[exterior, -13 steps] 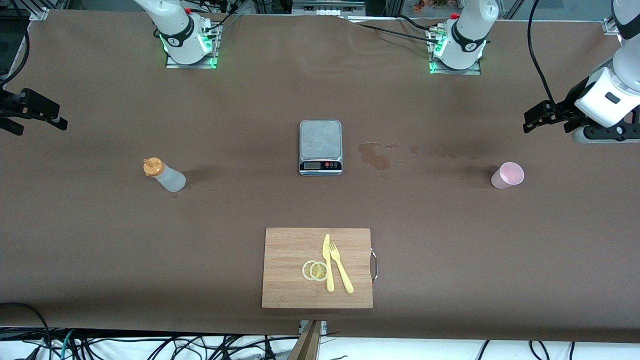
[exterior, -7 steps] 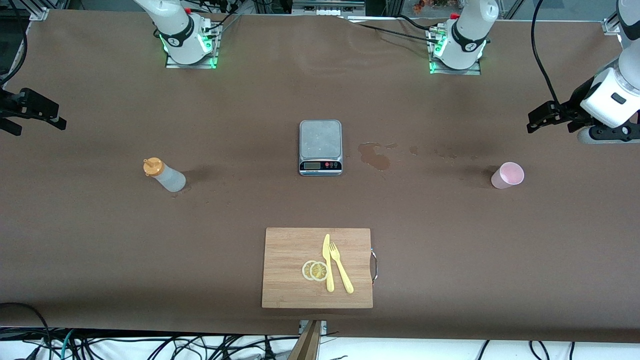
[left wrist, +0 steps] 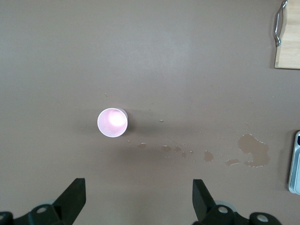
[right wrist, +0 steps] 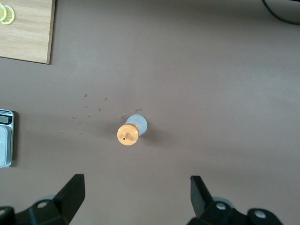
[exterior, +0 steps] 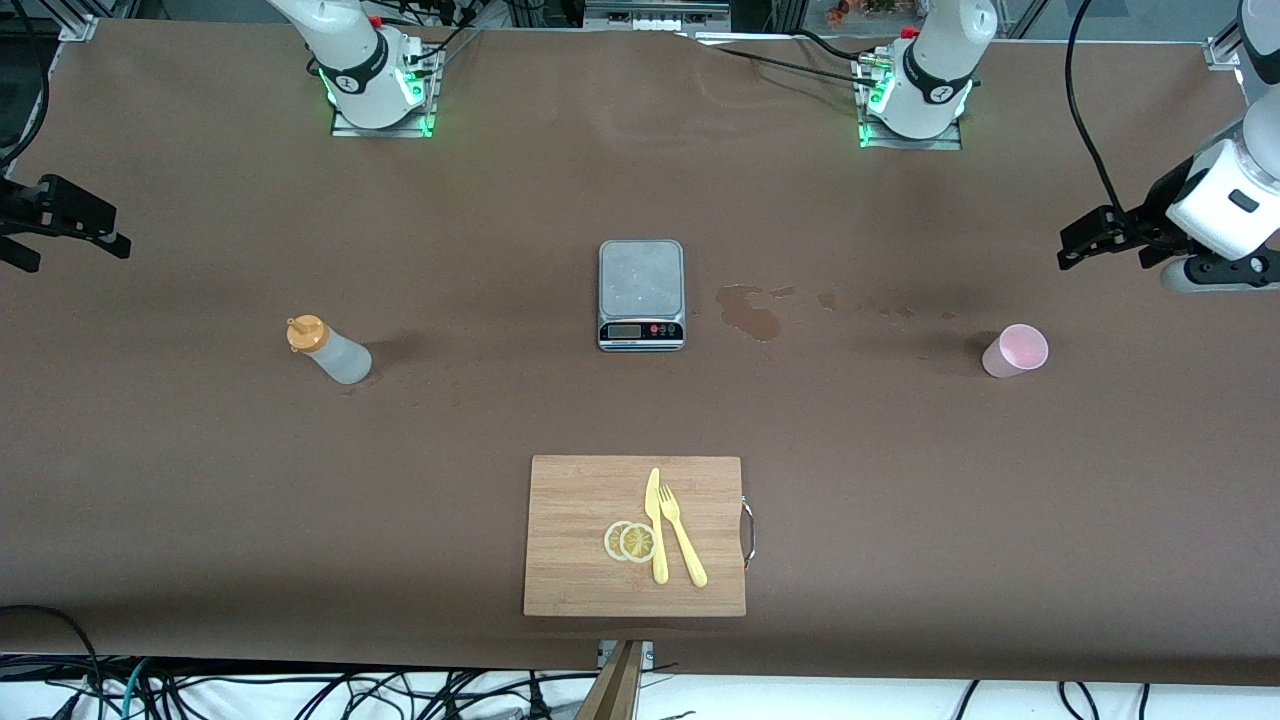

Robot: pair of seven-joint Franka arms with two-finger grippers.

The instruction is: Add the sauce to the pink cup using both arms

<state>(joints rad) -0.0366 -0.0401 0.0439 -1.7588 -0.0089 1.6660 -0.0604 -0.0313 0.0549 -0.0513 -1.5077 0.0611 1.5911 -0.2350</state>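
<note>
- brown paper covers the whole table [exterior: 900, 520], and on it i have the sauce bottle [exterior: 330, 352] standing at middle left of the front frame, toward the right arm's end, with the pink cup [exterior: 1015, 351] at middle right, toward the left arm's end; the two are well apart.
- between them sits a kitchen scale [exterior: 641, 295] at frame centre, a wet spill just beside it, and lower centre a wooden cutting board [exterior: 590, 500] carrying lemon slices [exterior: 630, 541], a yellow knife [exterior: 656, 525] and a yellow fork [exterior: 682, 535].
- my right gripper [exterior: 60, 215] hangs at the left edge of the frame, over the table's end, jaws spread wide and holding nothing; in the right wrist view its fingers [right wrist: 70, 194] stand either side of the bottle below.
- my left gripper [exterior: 1085, 240] hangs at the right edge, above the cup, jaws likewise spread and empty, fingers [left wrist: 75, 197] wide.
- bottle: upright, long axis vertical, orange nozzle cap [right wrist: 127, 135] pointing straight up.
- cup: upright, mouth facing up, and as far as i can see empty.
- my worries: the bottle is narrow and tall, so a descent off centre could tip it; squeezing it too hard could squirt sauce before it reaches the cup; the light cup may slide or topple if a finger clips its rim.
</note>
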